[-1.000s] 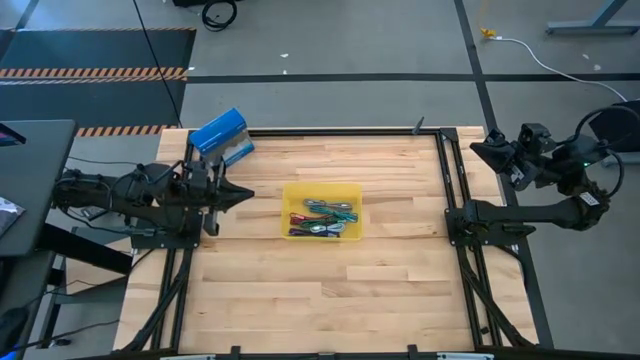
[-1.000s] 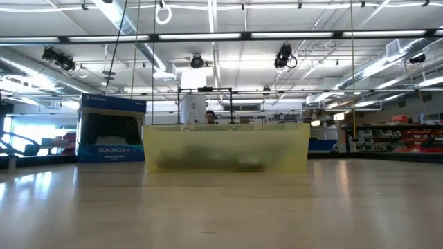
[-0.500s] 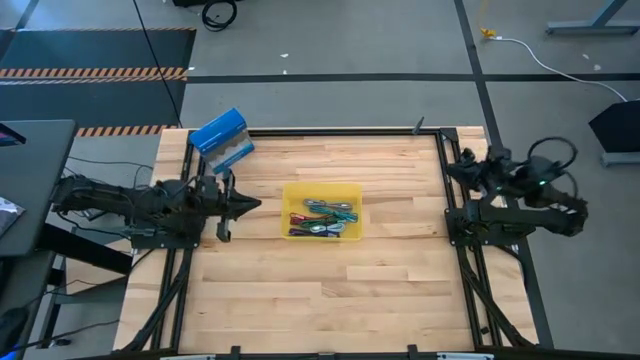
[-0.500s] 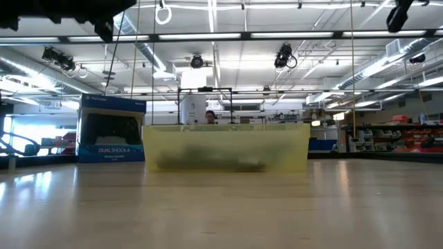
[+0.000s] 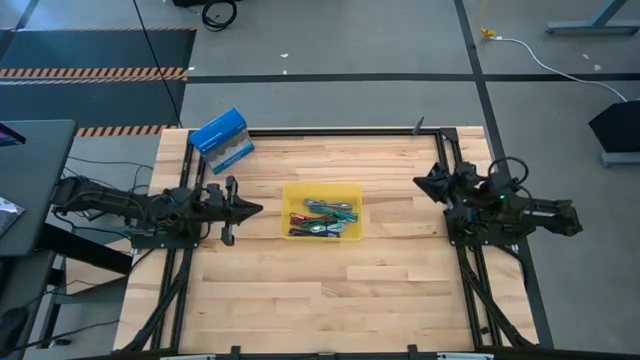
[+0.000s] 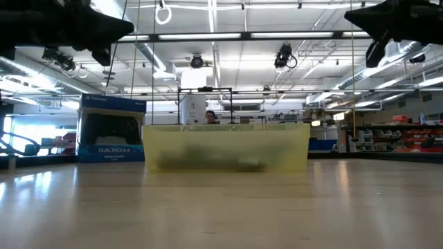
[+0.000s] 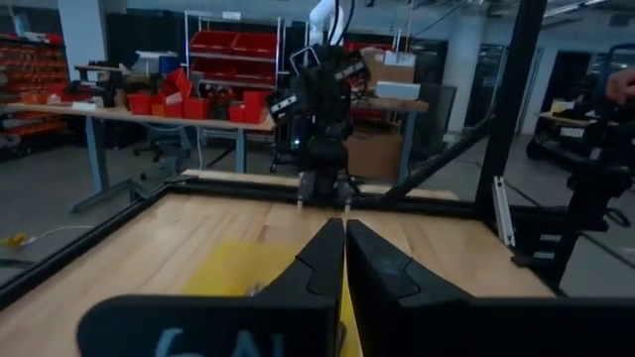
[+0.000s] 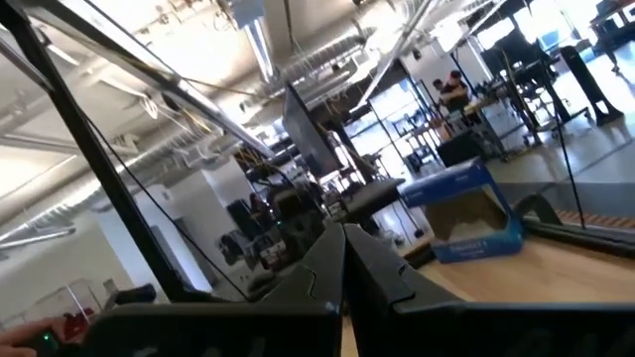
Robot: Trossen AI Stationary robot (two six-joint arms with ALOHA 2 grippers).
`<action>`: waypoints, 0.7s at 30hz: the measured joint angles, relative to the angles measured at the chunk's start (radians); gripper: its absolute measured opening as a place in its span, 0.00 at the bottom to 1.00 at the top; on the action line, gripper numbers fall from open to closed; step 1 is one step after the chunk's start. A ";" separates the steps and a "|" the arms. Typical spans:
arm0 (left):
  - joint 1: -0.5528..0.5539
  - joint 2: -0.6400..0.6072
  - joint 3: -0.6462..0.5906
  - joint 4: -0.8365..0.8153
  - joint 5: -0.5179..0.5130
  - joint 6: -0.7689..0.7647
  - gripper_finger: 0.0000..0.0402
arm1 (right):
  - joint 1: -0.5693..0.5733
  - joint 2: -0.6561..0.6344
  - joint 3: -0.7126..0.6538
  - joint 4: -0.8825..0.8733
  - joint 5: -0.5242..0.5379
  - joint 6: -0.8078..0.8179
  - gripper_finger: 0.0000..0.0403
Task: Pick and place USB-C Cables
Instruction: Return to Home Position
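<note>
Overhead: coloured USB-C cables [image 5: 322, 217] in yellow plastic bin [image 5: 321, 186]; low view, just dark smear. Closed, empty: left gripper [image 5: 252, 208], right gripper [image 5: 422, 184].

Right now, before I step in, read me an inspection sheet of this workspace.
Surface: wooden table, no spills or damage seen.
Job's things: USB-C cables lie inside the yellow bin at the table's middle; none seen loose.
Clutter: blue box at the far left corner.
Grippers: left gripper shut and empty, left of the bin; right gripper shut and empty, near the right edge.
Cables: black wires trail behind the left arm; white cable on the floor.
Surroundings: a person shows far behind the table.
</note>
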 joint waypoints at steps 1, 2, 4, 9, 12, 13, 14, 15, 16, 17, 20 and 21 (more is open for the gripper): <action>0.000 0.000 -0.007 0.001 0.000 0.000 0.06 | 0.000 -0.001 -0.012 0.010 0.000 0.000 0.03; 0.001 0.000 -0.015 -0.002 0.000 0.000 0.06 | 0.000 -0.001 -0.028 0.018 0.000 0.000 0.03; 0.001 0.001 -0.036 0.000 0.000 0.000 0.06 | 0.001 0.000 -0.070 0.030 0.000 0.000 0.03; 0.001 0.000 -0.090 0.050 0.000 0.000 0.06 | 0.031 0.001 -0.115 0.043 0.000 0.000 0.03; 0.001 0.000 -0.112 0.051 0.000 0.000 0.06 | 0.047 0.001 -0.115 0.049 0.000 0.000 0.03; 0.001 0.001 -0.121 0.050 0.000 0.000 0.06 | 0.051 0.001 -0.115 0.047 0.001 0.000 0.03; 0.001 0.000 -0.132 0.050 0.000 0.001 0.06 | 0.055 0.001 -0.115 0.046 0.000 0.000 0.03; 0.001 0.000 -0.145 0.059 0.000 0.000 0.06 | 0.058 0.001 -0.115 0.046 0.000 0.000 0.03; 0.001 0.001 -0.157 0.060 -0.001 0.002 0.06 | 0.060 0.001 -0.115 0.046 0.001 0.000 0.03; 0.001 0.001 -0.157 0.052 0.002 0.000 0.06 | 0.060 0.001 -0.115 0.046 0.001 0.000 0.03; 0.004 0.001 -0.157 0.039 0.001 0.000 0.06 | 0.060 0.001 -0.115 0.048 0.001 0.000 0.03; 0.005 0.001 -0.157 0.035 0.001 0.000 0.06 | 0.060 0.001 -0.115 0.048 0.001 0.000 0.03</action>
